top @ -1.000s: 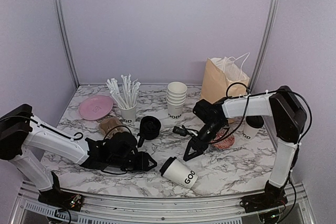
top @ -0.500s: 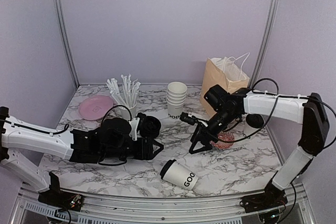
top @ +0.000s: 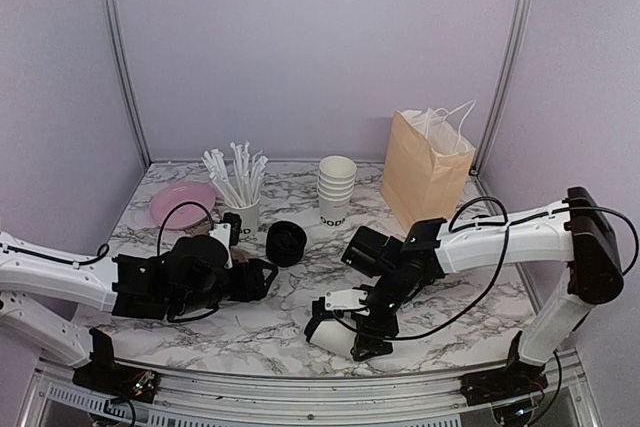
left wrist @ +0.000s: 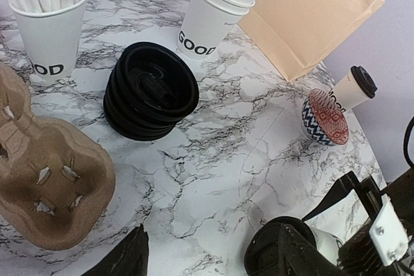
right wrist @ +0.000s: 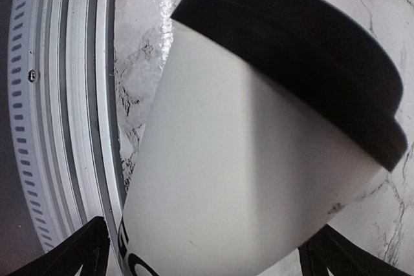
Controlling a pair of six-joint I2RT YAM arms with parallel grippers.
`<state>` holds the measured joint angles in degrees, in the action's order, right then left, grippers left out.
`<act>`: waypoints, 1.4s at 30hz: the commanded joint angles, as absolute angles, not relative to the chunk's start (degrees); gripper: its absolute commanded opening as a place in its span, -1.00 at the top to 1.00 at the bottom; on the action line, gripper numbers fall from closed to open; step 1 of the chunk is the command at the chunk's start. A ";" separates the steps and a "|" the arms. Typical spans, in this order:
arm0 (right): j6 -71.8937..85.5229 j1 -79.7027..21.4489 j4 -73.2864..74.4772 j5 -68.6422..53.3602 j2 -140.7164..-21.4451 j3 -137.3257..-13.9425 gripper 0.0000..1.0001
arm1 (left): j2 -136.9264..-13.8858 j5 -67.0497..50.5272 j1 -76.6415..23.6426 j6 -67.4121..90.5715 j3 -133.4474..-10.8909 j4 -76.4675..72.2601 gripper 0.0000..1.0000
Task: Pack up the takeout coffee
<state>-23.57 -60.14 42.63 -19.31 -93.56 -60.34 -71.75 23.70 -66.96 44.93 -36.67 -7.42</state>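
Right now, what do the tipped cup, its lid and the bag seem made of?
The cup looks like paper: smooth matte white wall. The lid is probably plastic: black, moulded stepped rim. The bag looks like brown kraft paper, with folded edges.

In the top view the right gripper [top: 352, 335] covers most of the lying coffee cup [top: 321, 332], so we cannot read its print. In the right wrist view the lower edge cuts off the cup's base and most letters, and only the fingertips [right wrist: 81, 253] show; contact we cannot tell. Of the left gripper [top: 262, 279] its own camera shows both fingers.
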 commanded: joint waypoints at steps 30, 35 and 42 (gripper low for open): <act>-38.07 -53.53 30.18 -45.39 -84.51 -58.62 -0.42 | -63.18 -1.07 -66.97 24.06 -32.42 -20.80 -0.61; -38.75 -53.26 27.79 -47.69 -87.57 -60.29 -0.43 | -62.25 -4.95 -66.96 25.05 -32.79 -21.71 -0.62; -38.68 -53.25 26.63 -49.40 -88.96 -61.42 -0.43 | -63.11 -7.62 -66.95 28.42 -33.34 -22.45 -0.80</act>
